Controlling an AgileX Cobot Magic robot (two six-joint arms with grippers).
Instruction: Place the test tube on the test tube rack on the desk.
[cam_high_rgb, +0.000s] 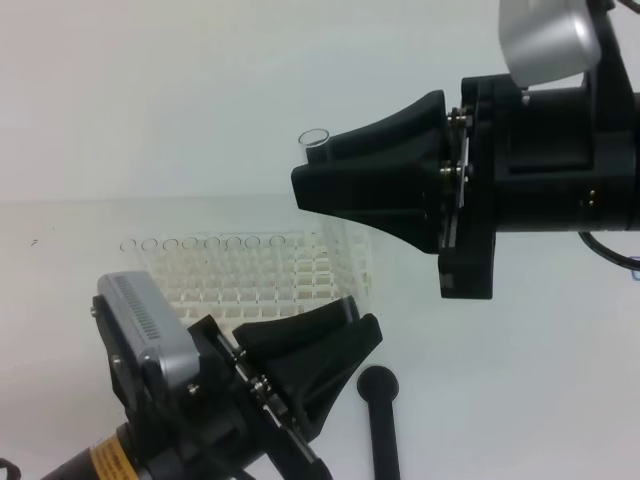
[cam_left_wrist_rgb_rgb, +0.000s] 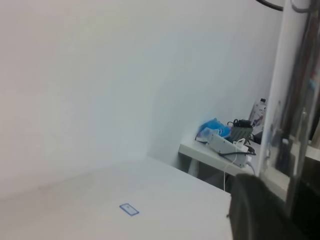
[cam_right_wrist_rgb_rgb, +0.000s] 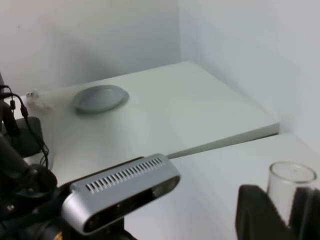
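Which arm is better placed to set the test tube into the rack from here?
Right. The right gripper has the test tube upright between its fingers, raised just behind the test tube rack. The left gripper sits low in front of the rack, holding nothing visible.

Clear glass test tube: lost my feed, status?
Right gripper shut on clear glass test tube, above white lattice rack. Left gripper low, empty. Black round-headed rod on desk.

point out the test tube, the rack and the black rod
test tube (cam_high_rgb: 314, 137), high view, open rim above the right gripper
rack (cam_high_rgb: 262, 272), high view, top lattice
black rod (cam_high_rgb: 379, 384), high view, round head
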